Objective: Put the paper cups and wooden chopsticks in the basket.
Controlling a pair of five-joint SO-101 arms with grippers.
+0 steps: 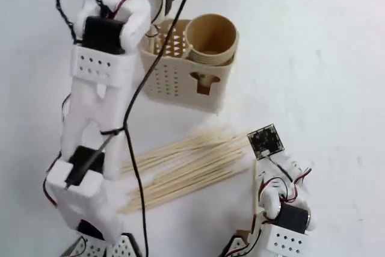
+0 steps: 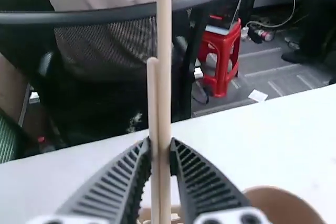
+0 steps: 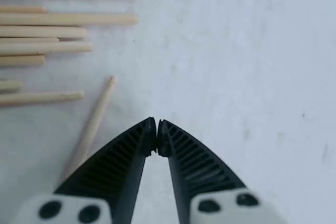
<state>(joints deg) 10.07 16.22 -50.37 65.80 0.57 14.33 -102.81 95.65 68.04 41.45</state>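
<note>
My left gripper (image 2: pixel 160 153) is shut on two wooden chopsticks (image 2: pixel 164 51) that stand upright between its fingers, just above the basket. The tan rim of a paper cup (image 2: pixel 286 203) lies below it. In the high view the left arm (image 1: pixel 99 82) stretches up to the cream perforated basket (image 1: pixel 174 79), which holds stacked paper cups (image 1: pixel 210 37). A loose pile of chopsticks (image 1: pixel 186 167) lies on the white table in front of the basket. My right gripper (image 3: pixel 156 129) is shut and empty, low over the table beside the chopstick ends (image 3: pixel 47 32); one stick (image 3: pixel 92 127) lies slanted next to it.
The right arm (image 1: pixel 280 209) sits at the front right, its camera board (image 1: pixel 265 140) near the pile's right end. A black cable (image 1: pixel 135 148) hangs along the left arm. Behind the table are a chair (image 2: pixel 105 40) and a red stool (image 2: pixel 223 61).
</note>
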